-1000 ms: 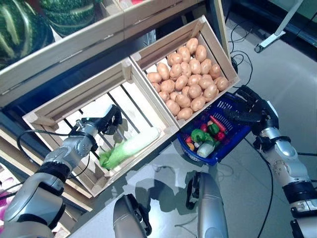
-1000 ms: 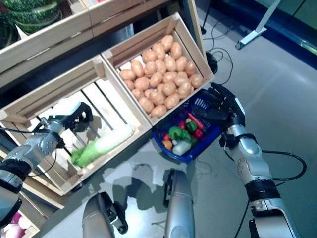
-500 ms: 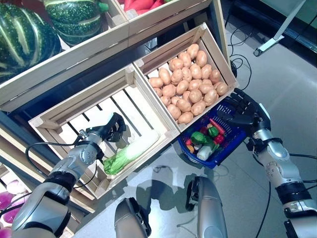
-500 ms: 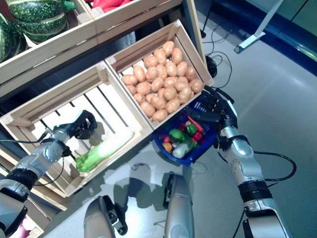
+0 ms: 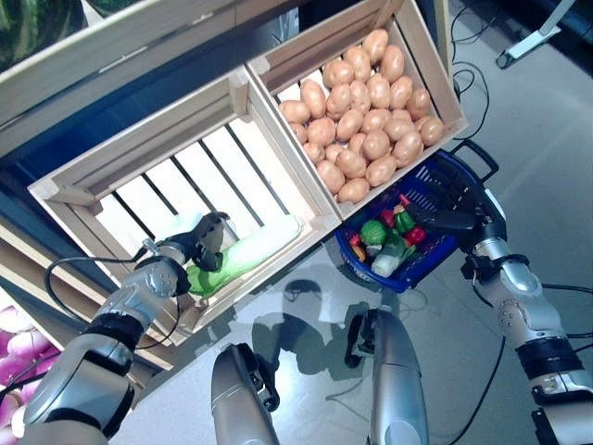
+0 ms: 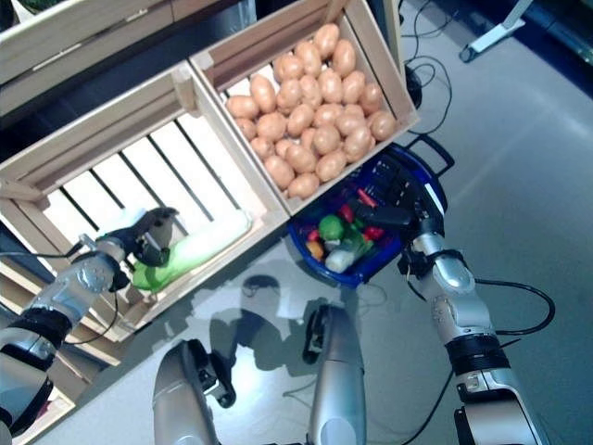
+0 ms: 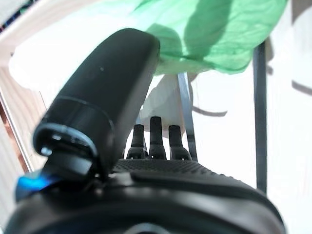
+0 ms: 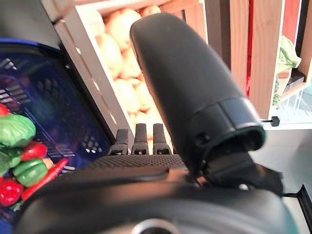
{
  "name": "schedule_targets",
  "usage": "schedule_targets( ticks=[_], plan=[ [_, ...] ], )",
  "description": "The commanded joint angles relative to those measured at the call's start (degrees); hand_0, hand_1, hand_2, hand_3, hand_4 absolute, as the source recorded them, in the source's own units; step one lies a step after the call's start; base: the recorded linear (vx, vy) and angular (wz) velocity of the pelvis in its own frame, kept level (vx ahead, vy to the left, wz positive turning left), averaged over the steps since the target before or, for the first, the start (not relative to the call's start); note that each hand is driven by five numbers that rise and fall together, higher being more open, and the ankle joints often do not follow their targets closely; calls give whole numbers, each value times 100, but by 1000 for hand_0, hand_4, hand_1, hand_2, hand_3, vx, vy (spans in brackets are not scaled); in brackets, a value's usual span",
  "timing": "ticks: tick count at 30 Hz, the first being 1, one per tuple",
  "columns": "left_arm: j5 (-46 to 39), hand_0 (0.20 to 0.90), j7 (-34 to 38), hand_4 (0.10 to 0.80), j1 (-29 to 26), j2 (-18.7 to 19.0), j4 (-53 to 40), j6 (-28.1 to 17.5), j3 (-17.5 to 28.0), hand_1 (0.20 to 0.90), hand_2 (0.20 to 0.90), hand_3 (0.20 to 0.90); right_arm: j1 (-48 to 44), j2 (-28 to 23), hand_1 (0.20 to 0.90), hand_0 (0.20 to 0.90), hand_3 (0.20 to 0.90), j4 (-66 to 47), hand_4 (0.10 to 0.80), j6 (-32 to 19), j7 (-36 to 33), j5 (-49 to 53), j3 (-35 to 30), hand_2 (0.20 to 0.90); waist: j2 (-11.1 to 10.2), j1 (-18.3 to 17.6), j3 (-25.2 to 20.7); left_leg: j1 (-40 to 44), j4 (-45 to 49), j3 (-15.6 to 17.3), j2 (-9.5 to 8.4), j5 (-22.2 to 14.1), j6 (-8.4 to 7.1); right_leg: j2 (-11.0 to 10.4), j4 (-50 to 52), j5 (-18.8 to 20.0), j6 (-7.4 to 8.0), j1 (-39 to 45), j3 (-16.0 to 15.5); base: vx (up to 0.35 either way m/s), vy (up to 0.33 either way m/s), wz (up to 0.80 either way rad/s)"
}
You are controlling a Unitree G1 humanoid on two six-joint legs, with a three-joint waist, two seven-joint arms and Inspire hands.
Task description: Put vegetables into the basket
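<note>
Reaching into the slatted crate (image 5: 111, 181), the left robot hand (image 5: 206, 243) is opening wide beside the cabbage (image 5: 243, 257), which is lying lengthwise, leafy end nearest the fingers, not yet clamped. The right robot hand (image 5: 456, 206) is open beside the basket (image 5: 422, 261), well apart from the cabbage.

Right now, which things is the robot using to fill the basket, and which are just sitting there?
For the job:
- long pale green leafy cabbage in the slatted wooden crate
- blue plastic basket already holding vegetables
- left hand at the cabbage
- right hand open beside the basket

Just sitting there:
- brown potatoes in their own wooden crate
</note>
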Motion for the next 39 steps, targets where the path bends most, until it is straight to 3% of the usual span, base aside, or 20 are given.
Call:
schedule_targets(
  ticks=[1,10,15,18,21,22,25,28,32,39],
  plan=[
    [-292,900,-223,800,-223,5,136,79,-175,900,900,900,-277,-209,900,900,900,-578,800,-576,-12,83,-204,900,-154,-56,-174,-687,-643,-358,285,1311,-341,-545,-376,577,639,382,444,-95,-3,0],
    [-374,900,-604,800,-477,-15,178,325,-319,900,900,900,-314,-200,900,900,900,-509,800,-733,-33,244,-196,900,-153,-73,-26,-894,-437,-401,294,1199,-313,-574,-177,526,648,152,483,-55,-25,3],
    [-318,900,-562,800,-523,20,151,242,-395,900,900,900,-305,-196,900,900,900,-484,800,-744,-78,266,-216,900,-125,-75,11,-906,-447,-413,251,1184,-284,-546,-156,497,648,125,493,-31,-38,6],
    [37,900,-58,800,-503,131,3,146,-337,900,900,900,-259,-158,900,900,900,-478,800,-738,-110,266,-234,900,-93,-57,33,-845,-537,-410,205,1202,-277,-522,-223,508,652,168,490,-10,-35,5],
    [503,900,1065,800,-427,262,-146,262,-173,900,900,900,-188,-100,900,900,900,-480,800,-761,-165,305,-257,900,-81,-28,14,-678,-742,-399,140,1247,-280,-493,-403,551,657,309,480,25,-57,2],
    [638,900,1803,800,-360,330,-158,249,39,900,900,900,-77,1,900,900,900,-474,800,-837,-140,296,-273,900,-83,5,-12,-589,-857,-404,110,1283,-297,-481,-498,558,654,393,466,43,-63,3],
    [993,900,2390,800,-23,330,-430,227,495,900,900,900,188,262,900,900,900,-567,800,-996,-150,91,-290,900,-88,73,-52,-391,-1126,-414,37,1354,-320,-444,-702,589,647,573,432,55,-84,5],
    [1499,900,2574,800,592,322,-1043,279,881,900,900,900,431,427,900,900,900,-773,800,-1040,-294,-108,-361,900,-77,176,-116,-173,-1564,-356,-93,1627,-267,-384,-1109,813,566,815,314,-15,-76,11],
    [1979,900,2876,800,1128,393,-1640,482,1131,900,900,900,549,451,900,900,900,-799,800,-1024,-326,-118,-501,900,-47,294,-128,9,-1701,-355,-183,1631,-260,-369,-1213,802,542,1005,241,48,-44,15],
    [1697,900,2395,800,1397,442,-1989,531,1232,900,900,900,598,601,900,900,900,-866,800,-918,-400,-170,-530,900,14,384,-82,36,-1721,-371,-290,1603,-235,-332,-1154,745,539,1017,242,3,-4,11]
  ],
)
